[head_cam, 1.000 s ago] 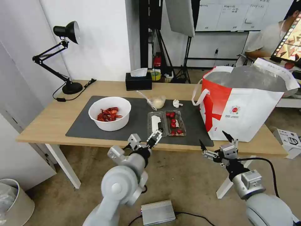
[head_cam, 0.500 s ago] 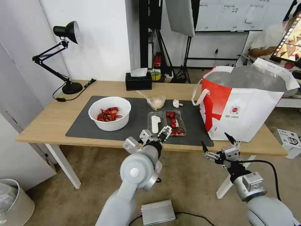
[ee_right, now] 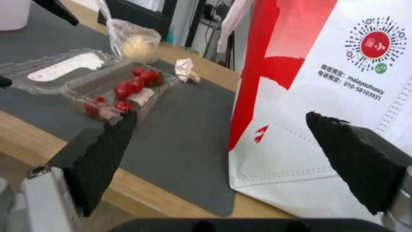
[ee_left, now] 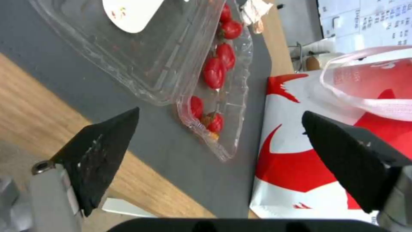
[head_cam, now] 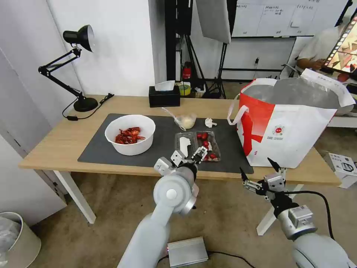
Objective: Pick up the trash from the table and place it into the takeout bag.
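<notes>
The left gripper [head_cam: 190, 156], fingers spread, hangs at the table's [head_cam: 55, 141] front edge, nearest the clear tray [head_cam: 197, 146], whose long axis runs front-to-back ahead; the right gripper [head_cam: 262, 174], also spread, waits before the takeout bag [head_cam: 290, 123].

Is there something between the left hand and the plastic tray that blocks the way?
Nothing visible does. The open left hand is at the near end of the tray.

Bare mat [head_cam: 230, 149] between clear tray [head_cam: 197, 144] and takeout bag [head_cam: 286, 126] — bag walls the right.
</notes>
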Motion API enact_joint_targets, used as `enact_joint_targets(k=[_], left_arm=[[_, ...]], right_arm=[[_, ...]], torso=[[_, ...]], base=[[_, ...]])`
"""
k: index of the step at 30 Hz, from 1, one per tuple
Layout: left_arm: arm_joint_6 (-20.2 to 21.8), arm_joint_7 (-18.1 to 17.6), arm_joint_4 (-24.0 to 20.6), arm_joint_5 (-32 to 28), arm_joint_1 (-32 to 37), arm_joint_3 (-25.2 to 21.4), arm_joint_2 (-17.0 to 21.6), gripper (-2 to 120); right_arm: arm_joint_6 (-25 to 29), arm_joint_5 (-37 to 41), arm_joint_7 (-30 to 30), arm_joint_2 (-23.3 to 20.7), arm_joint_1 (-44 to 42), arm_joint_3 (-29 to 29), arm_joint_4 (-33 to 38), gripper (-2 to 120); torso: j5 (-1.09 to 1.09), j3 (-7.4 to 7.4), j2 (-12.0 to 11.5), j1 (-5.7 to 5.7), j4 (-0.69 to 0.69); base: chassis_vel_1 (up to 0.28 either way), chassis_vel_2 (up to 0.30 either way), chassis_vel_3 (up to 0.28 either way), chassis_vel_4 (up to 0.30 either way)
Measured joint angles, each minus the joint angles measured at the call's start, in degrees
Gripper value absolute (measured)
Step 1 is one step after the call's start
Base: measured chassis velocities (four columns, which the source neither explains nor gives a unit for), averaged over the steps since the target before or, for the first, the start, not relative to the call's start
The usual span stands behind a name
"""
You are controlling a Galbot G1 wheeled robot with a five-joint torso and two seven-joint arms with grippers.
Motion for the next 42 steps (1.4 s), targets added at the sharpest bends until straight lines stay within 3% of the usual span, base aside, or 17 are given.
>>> enact_joint_targets(k=[10,24,42], left_arm=[[1.9,-3.2,0.9,-4.1,-3.6,1.2,4.0,100],[2.4,-4.2,2.6,-6.3,-6.6,1.4,5.7,100],[3.1,-4.9,4.5,-6.3,-7.5,2.0,3.8,100]], right_arm=[[0.3,0.0,0.0,-0.1,0.0,-0.1,-0.4,100],[0.5,0.0,-0.1,0.1,0.3,-0.3,-1.2,100],[0.6,0.0,-0.1,0.3,0.6,-0.4,-1.5,100]], torso=[[-0.01,0.00,0.0,0.00,0.00],[-0.01,0.00,0.0,0.00,0.00],[0.00,0.00,0.0,0.00,0.00]], base=[[0.000,0.000,0.000,0.000],[0.000,0.000,0.000,0.000],[0.000,0.000,0.000,0.000]])
